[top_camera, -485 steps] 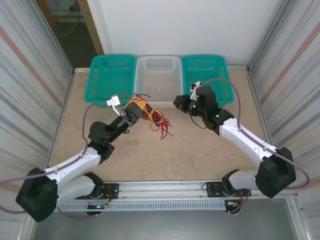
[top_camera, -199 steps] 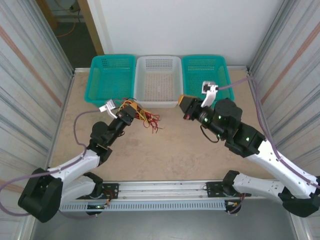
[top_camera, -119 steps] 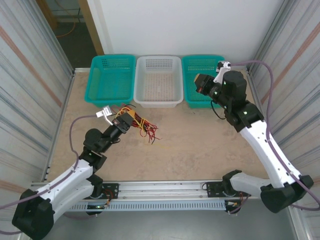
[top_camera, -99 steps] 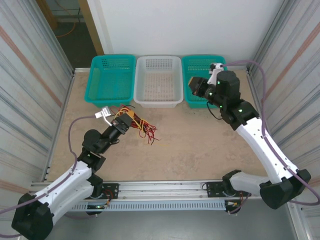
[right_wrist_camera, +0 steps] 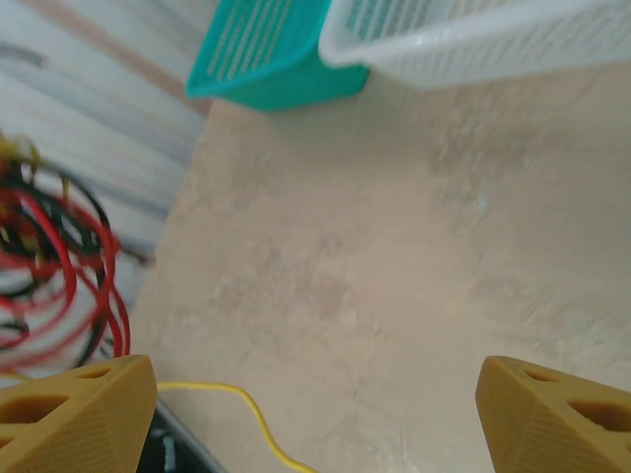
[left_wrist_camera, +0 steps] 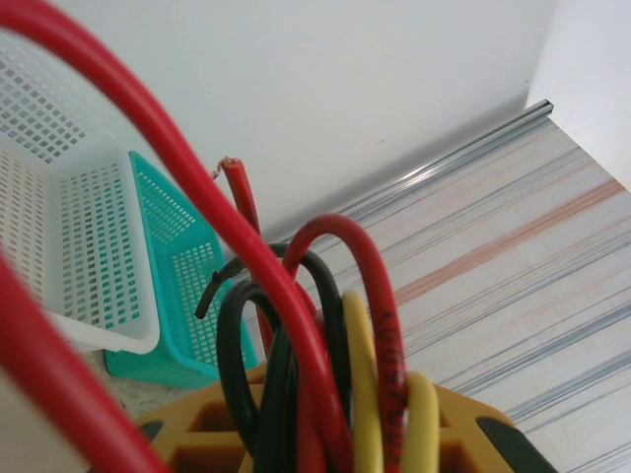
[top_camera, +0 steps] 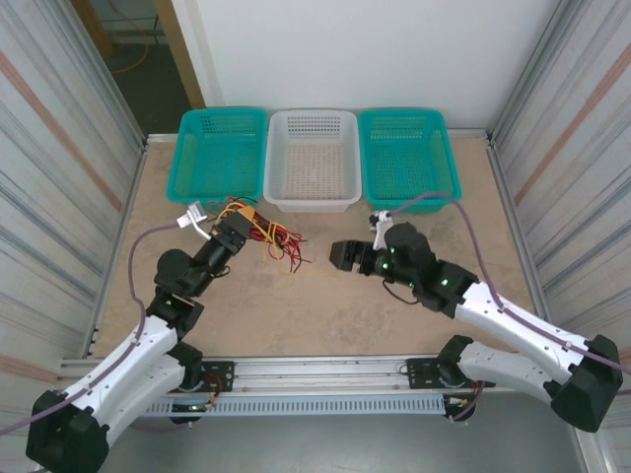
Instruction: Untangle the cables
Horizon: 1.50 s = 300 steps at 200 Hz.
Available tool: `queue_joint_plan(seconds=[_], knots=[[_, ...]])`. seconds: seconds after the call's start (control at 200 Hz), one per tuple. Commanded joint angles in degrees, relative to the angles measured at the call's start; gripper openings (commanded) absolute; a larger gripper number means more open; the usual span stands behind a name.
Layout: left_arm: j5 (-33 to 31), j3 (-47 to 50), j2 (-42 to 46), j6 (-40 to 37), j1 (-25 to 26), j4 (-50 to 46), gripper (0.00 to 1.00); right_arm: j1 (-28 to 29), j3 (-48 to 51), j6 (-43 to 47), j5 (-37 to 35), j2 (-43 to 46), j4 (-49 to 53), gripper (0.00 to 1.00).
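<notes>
**Left pincer** (top_camera: 235,223): clamped on the cables (top_camera: 281,244). Your left wrist view shows red, black and yellow strands packed between the orange fingers (left_wrist_camera: 463,422) and looping up out of the grip. From that pincer the bundle spreads toward the middle of the tabletop (top_camera: 325,315). From above you cannot tell whether its loose ends touch the surface or hang just over it.

**Right pincer** (top_camera: 343,254): tips wide apart, nothing between them. It sits well above the tabletop and points at the bundle from the right. It is near the bundle but not touching it.

**Handling, as judged:** the strands look thin, light and limp, with just enough spring to hold a loop.
- They will likely slip through a loose grip and drag their neighbours along when pulled.
- Take one strand only, near a free end at the lower fringe of the bundle, where the ends fan apart.
- A hold close to the left pincer would probably catch several at once.

**Surroundings:** three baskets stand along the far edge: the teal basket on the left (top_camera: 222,150), the white basket (top_camera: 314,163) and the teal basket on the right (top_camera: 406,153).
- The teal basket on the left stands just behind the left pincer, so a pull toward the far side could snag loops on its rim.
- Between the right pincer and the bundle a yellow strand stretches over the tabletop.
</notes>
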<state>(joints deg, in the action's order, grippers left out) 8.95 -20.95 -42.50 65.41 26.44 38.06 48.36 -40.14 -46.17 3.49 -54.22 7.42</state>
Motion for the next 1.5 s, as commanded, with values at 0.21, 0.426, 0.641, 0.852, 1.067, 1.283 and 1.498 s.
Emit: queue_joint_plan(seconds=[0.21, 0.426, 0.641, 0.852, 1.067, 1.283, 1.498], knots=[[-2.2, -1.8, -1.8, 4.0, -0.4, 8.6, 0.0, 1.4, 0.2, -7.4, 4.1, -5.9, -10.2, 0.72], [-3.2, -1.7, -1.7, 4.2, -0.7, 10.2, 0.0, 0.8, 2.9, -10.2, 1.7, -5.7, -11.4, 0.73], [-3.8, -1.3, -3.0, 4.2, -1.6, 12.3, 0.0, 2.0, 3.3, -10.5, 3.9, -4.5, -11.8, 0.66], [-4.0, -0.8, -4.9, 4.7, -1.7, 15.0, 0.0, 2.8, 4.0, -11.0, 2.1, -2.7, -11.5, 0.35], [-3.9, -0.6, -5.4, 4.6, -1.9, 15.5, 0.0, 2.8, 3.7, -10.4, 2.3, -3.0, -11.4, 0.03], [-2.8, -1.2, -3.8, -0.9, -2.4, 10.1, 0.0, 4.9, 1.7, -7.9, 2.4, -2.7, -11.6, 0.0], [-6.6, -2.6, 1.5, -9.7, -1.7, -7.2, 0.0, 8.5, -7.1, 0.9, 0.3, 1.6, -8.2, 0.0]])
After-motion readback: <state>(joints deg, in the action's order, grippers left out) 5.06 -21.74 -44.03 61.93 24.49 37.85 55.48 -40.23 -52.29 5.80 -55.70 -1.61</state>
